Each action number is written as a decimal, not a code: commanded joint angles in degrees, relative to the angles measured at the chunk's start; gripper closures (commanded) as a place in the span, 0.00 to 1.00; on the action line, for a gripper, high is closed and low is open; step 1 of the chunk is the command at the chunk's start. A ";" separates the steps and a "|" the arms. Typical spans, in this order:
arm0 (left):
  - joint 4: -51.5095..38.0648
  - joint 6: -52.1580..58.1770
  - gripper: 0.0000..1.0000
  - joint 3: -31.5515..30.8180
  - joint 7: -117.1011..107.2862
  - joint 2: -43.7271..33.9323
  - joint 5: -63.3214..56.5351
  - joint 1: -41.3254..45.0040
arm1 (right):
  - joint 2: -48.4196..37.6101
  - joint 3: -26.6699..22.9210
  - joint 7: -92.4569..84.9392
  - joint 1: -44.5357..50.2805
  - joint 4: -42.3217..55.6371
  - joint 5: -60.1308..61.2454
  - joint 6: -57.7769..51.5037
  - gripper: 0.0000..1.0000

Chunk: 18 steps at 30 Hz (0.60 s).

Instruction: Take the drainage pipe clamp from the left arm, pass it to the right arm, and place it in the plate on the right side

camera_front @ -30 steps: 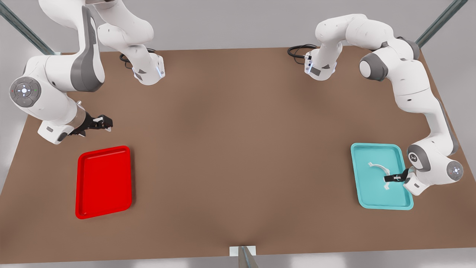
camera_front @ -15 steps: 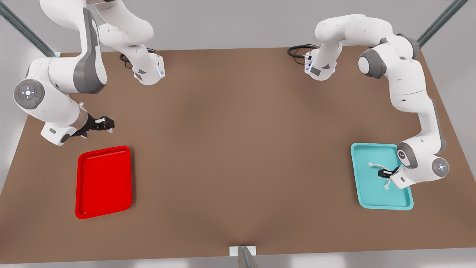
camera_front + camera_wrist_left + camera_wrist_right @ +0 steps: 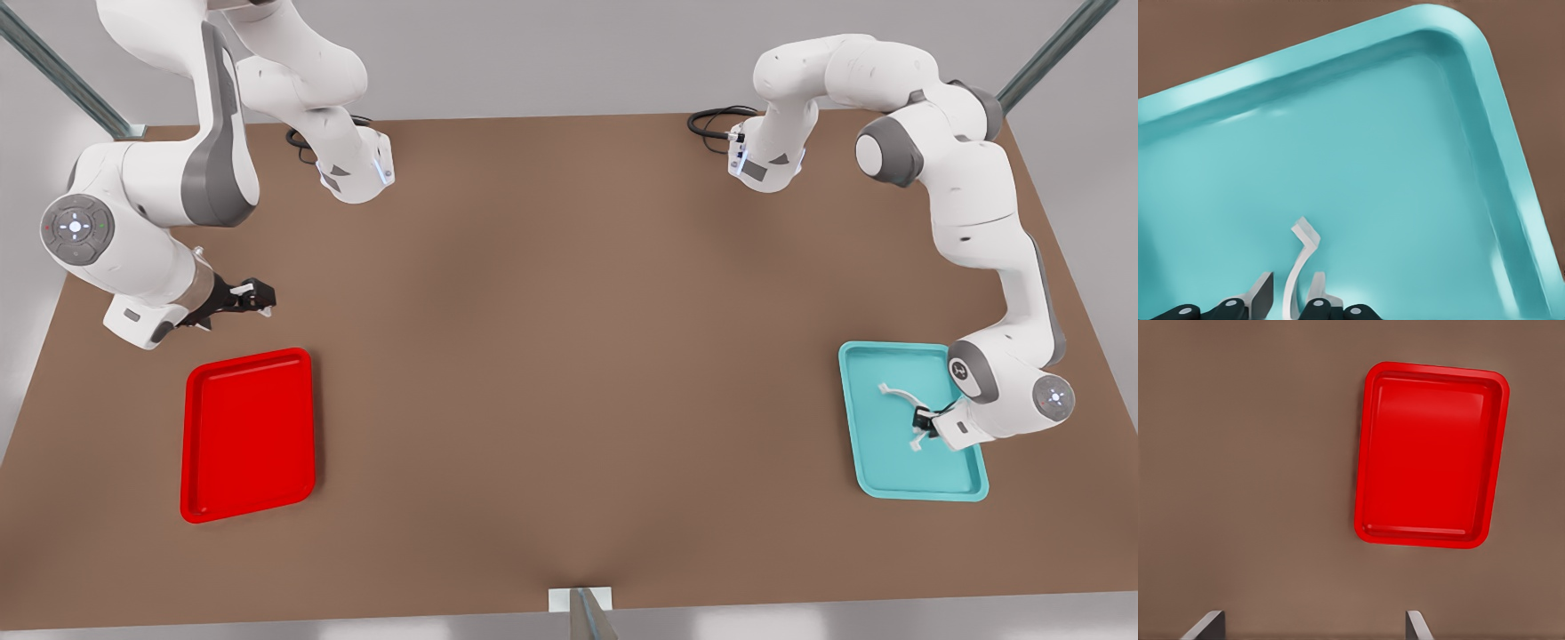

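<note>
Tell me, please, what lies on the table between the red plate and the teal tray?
Nothing: in the front view, only bare brown table stretches from the plate to the teal tray, which holds the drainage pipe clamp.

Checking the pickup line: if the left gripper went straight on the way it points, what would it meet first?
Probably the drainage pipe clamp, already between the left gripper's nearly closed fingers, then the teal tray floor under it.

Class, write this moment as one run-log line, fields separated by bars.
left end effector: closing on drainage pipe clamp in teal tray | right end effector: open, waiting beside plate | handover: not begun
</note>
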State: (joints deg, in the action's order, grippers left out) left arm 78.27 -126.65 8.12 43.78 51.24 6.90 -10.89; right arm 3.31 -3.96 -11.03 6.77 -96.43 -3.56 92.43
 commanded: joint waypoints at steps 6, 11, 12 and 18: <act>-0.05 -0.27 0.55 -0.30 3.07 0.36 0.04 0.25 | 0.03 -0.09 -0.83 -0.09 -0.34 -0.04 0.38 0.00; -0.31 -0.35 0.61 -0.39 2.37 0.62 -0.04 0.60 | 0.03 -0.09 -0.83 -0.09 -0.51 -0.04 0.56 0.00; -0.31 -0.35 0.61 -0.39 2.45 0.71 -0.04 0.60 | 0.03 0.00 -0.83 -0.09 -0.51 -0.31 0.65 0.00; -0.23 -1.14 0.72 -0.39 2.37 0.80 -0.04 0.60 | 0.03 0.00 -1.27 -0.09 -0.86 -0.39 0.82 0.00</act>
State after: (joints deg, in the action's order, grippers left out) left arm 78.04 -127.53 7.73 45.44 52.11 6.81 -10.28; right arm 3.39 -3.95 -11.59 6.68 -97.33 -3.95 93.13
